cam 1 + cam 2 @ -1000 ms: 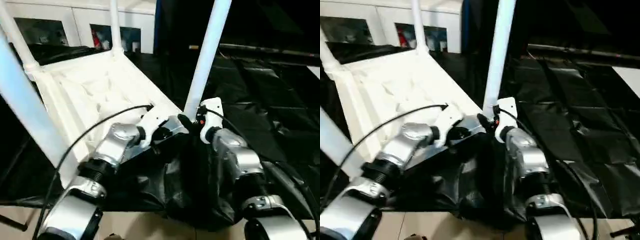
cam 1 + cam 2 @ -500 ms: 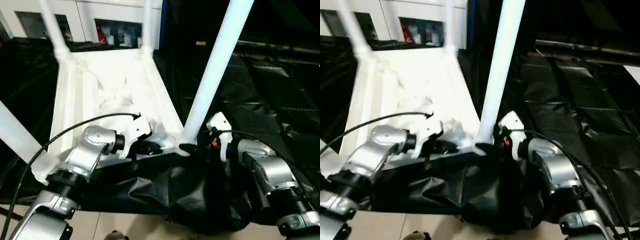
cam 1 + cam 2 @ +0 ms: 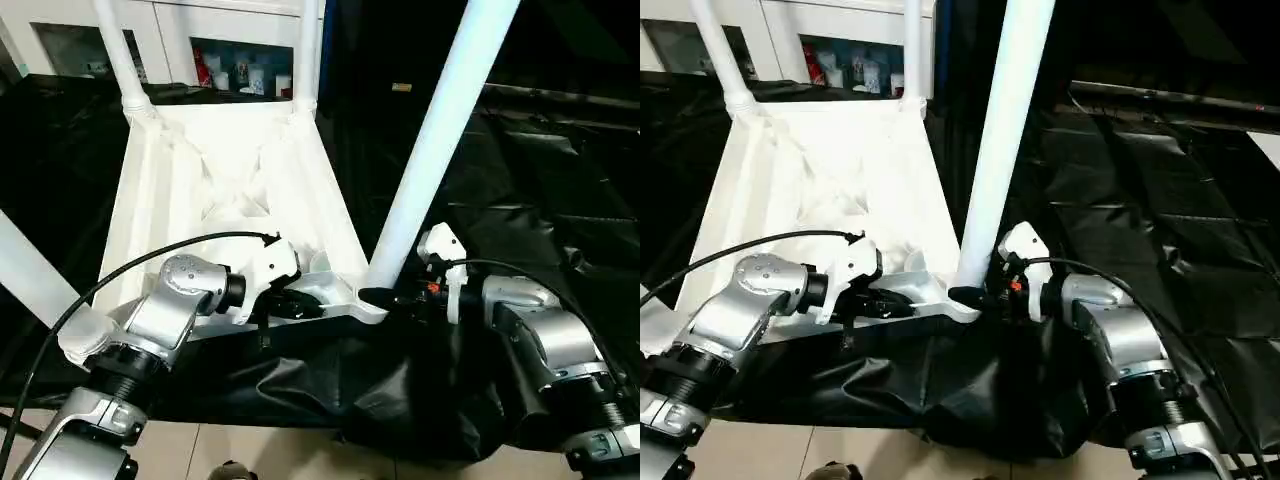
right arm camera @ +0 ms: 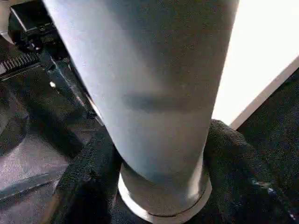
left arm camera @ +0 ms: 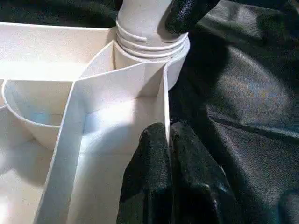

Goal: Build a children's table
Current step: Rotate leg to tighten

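Since a second ago the tabletop (image 3: 230,180) has squared up, left gripper (image 5: 168,140) pinching its near rim, right gripper (image 3: 985,297) clasping the near-right leg (image 3: 440,140) at its socket; seating appears nearly complete.

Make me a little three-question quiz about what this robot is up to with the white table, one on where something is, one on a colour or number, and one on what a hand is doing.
1. Where does the right hand grip?
A. base of the near leg
B. the cabinet
C. the cable

2. What colour is the sheet under the tabletop?
A. white
B. black
C. red

3. What is the left hand doing?
A. hanging open in the air
B. pinching the tabletop's edge wall
C. holding a leg

Answers: 1 A, its fingers flank the leg just above the socket. 2 B, the sheet is black. 3 B, the two fingers sit either side of the thin wall of the tabletop.
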`<state>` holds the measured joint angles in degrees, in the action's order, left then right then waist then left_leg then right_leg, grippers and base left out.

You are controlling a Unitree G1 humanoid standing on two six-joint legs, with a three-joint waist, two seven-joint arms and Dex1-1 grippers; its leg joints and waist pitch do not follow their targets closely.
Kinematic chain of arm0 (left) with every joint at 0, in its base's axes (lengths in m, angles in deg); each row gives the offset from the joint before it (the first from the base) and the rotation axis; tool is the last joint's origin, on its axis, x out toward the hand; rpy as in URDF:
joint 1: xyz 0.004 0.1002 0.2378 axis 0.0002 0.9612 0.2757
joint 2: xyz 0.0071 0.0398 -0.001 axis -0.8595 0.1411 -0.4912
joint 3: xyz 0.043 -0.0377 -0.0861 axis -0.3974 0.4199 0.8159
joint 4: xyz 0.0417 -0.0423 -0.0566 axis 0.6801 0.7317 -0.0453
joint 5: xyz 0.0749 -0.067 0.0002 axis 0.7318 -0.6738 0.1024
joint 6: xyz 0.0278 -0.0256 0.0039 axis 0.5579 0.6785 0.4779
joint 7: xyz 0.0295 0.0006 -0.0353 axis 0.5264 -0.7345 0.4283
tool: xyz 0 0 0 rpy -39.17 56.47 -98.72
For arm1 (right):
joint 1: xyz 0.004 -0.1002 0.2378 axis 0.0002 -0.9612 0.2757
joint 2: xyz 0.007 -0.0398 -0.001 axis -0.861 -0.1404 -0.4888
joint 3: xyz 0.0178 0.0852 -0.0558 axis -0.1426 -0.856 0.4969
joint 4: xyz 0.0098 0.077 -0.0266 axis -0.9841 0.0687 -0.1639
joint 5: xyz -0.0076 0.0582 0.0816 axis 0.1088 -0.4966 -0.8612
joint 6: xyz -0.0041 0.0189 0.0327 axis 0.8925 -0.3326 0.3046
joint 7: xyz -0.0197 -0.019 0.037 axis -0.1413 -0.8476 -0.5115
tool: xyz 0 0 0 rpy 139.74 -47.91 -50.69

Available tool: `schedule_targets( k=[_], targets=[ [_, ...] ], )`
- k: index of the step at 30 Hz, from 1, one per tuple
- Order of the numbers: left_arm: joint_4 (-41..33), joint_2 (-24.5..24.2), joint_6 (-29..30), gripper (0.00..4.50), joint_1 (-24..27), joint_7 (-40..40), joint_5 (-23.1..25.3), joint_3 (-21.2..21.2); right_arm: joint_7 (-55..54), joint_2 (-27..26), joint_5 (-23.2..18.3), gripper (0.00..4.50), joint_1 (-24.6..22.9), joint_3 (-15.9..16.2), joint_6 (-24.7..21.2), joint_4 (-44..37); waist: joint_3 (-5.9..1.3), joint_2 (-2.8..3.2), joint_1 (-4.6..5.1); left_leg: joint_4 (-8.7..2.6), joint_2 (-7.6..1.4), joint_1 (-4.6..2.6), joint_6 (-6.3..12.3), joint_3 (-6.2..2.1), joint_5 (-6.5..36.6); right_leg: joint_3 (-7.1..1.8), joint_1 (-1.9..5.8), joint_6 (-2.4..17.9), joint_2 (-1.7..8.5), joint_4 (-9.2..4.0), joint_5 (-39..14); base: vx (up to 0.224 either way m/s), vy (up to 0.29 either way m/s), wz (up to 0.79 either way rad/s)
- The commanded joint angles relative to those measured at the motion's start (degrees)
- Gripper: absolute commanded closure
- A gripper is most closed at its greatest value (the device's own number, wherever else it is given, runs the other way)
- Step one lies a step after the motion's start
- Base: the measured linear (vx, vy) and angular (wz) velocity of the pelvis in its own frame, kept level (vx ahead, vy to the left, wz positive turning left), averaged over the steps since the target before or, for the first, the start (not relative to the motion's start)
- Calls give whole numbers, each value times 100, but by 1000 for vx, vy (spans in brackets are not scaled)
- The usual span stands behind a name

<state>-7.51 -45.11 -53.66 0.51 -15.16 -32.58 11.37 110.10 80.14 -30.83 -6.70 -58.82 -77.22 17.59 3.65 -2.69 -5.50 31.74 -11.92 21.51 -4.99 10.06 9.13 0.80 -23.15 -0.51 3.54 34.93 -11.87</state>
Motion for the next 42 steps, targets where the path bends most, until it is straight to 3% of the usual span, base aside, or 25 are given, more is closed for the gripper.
schedule_targets(
  k=[1, 9, 12, 14, 17, 19, 22, 25, 30, 31, 35, 36, 42],
  targets=[
    [-52, 79, 56, 450, 92, -148, -103, -179, 116, 45, -41, 224, -106, 29, -51, -54, -308, -10, -5, -280, -104, -99, 284, 33, 852, -145, 277, 1334, 318, -331, -23, 0, 0, 0],
    [-65, 95, 78, 450, 87, -73, -94, -184, 141, 48, -92, 236, -124, 64, -93, -68, -320, -5, -4, -261, -92, -94, 318, 31, 757, -141, 285, 1367, 307, -308, 152, 0, 0, 0],
    [166, 217, -18, 450, -10, 365, 59, -109, -59, -75, -110, 237, -137, -7, -121, -21, -319, -8, -7, -255, -92, -96, 336, 35, 752, -143, 285, 1379, 307, -309, 173, 0, 0, 0],
    [401, 383, 26, 450, -131, 784, 135, -1, -523, -293, -127, 238, -77, -184, -275, 151, -299, -15, -15, -265, -91, -103, 304, 38, 865, -144, 272, 1356, 315, -342, -43, 0, 0, 0],
    [716, 610, 105, 450, -331, 1387, 304, 67, -1384, -599, 149, 238, -1, -273, -286, 554, -258, -24, 18, -323, -83, -121, 2, 12, 1401, -143, 234, 1147, 347, -442, -1218, 0, 0, 0],
    [1078, 913, 147, 450, -584, 2134, 502, 116, -2256, -981, 368, 240, 54, -353, -248, 905, -265, -28, 31, -337, -94, -135, -108, -4, 1527, -155, 222, 993, 360, -474, -1616, 0, 0, 0],
    [1587, 1467, 282, 450, -972, 3126, 610, 255, -3760, -1684, 595, 244, 266, -580, -205, 1437, -267, -14, 66, -356, -72, -153, -246, -20, 1674, -165, 165, 830, 356, -522, -1961, 0, 0, 0],
    [1934, 1768, 230, 450, -1215, 3551, 732, 207, -4498, -2171, 709, 244, 559, -648, -7, 1853, -286, -12, 69, -369, -73, -143, -267, -40, 1745, -158, 182, 760, 354, -526, -1925, 0, 0, 0],
    [2026, 1793, 101, 450, -1282, 3449, 797, 100, -4270, -2237, 717, 244, 663, -606, 241, 1891, -309, -16, 55, -353, -67, -117, -144, -23, 1585, -156, 210, 828, 327, -478, -1175, 0, 0, 0],
    [2043, 1787, 84, 450, -1286, 3429, 797, 95, -4232, -2234, 724, 212, 662, -605, 293, 1876, -309, -16, 54, -351, -62, -109, -122, -20, 1550, -155, 218, 851, 326, -473, -1112, 0, 0, 0],
    [2091, 1634, -42, 450, -1233, 3170, 792, 46, -3962, -2120, 642, 179, 705, -693, 442, 1840, -315, -8, 54, -356, -60, -97, -87, -22, 1588, -153, 226, 843, 330, -484, -1203, 0, 0, 0],
    [2093, 1584, -79, 450, -1214, 3080, 782, 36, -3874, -2065, 635, 151, 724, -696, 492, 1837, -318, -5, 56, -360, -63, -93, -86, -26, 1594, -152, 232, 835, 334, -485, -1240, 0, 0, 0],
    [1849, 1146, -467, 450, -998, 2166, 681, -95, -2809, -1517, 528, 138, 603, -491, 615, 1380, -330, -7, 45, -348, -74, -80, 0, -26, 1506, -151, 248, 914, 339, -485, -1156, 0, 0, 0]
  ],
)
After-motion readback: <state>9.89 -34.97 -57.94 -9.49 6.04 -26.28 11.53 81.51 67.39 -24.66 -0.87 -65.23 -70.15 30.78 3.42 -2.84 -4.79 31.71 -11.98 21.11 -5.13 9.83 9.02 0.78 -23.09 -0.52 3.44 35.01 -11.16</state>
